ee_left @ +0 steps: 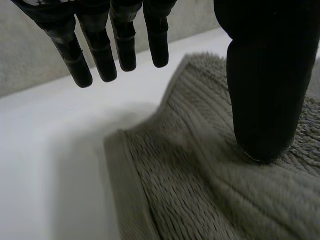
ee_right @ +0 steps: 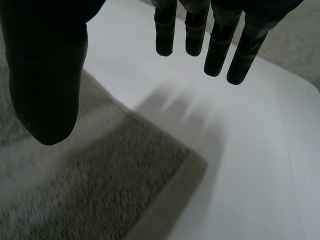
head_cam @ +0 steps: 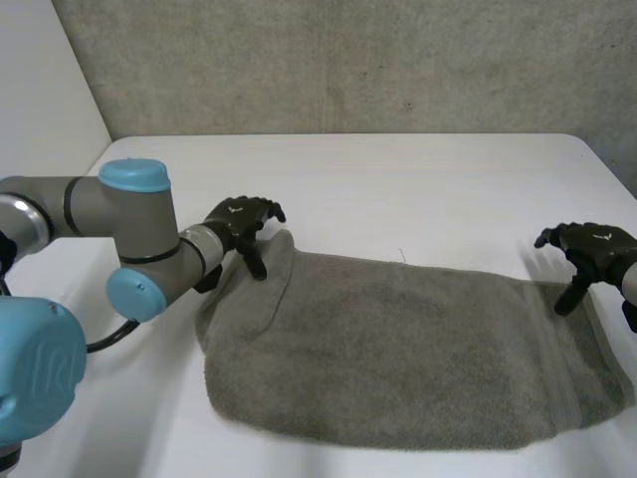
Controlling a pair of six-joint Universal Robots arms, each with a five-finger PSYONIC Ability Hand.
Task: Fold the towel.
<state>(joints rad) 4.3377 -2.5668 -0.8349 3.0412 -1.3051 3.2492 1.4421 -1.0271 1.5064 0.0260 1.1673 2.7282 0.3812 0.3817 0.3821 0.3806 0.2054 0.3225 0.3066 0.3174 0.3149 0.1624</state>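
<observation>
A grey towel (head_cam: 398, 349) lies spread on the white table (head_cam: 398, 179), its left end rumpled and partly turned over. My left hand (head_cam: 239, 221) is at the towel's far left corner. In the left wrist view its fingers (ee_left: 100, 55) reach straight out over bare table while the thumb (ee_left: 262, 100) rests its tip on the towel (ee_left: 200, 200). My right hand (head_cam: 595, 247) hovers at the far right corner, open. In the right wrist view its fingers (ee_right: 220, 45) hang above the table and the thumb (ee_right: 45, 75) above the towel (ee_right: 100, 190), touching nothing.
A concrete wall (head_cam: 348, 60) runs behind the table's far edge. The table's right edge lies close beyond my right hand. Bare tabletop stretches between the towel and the far edge.
</observation>
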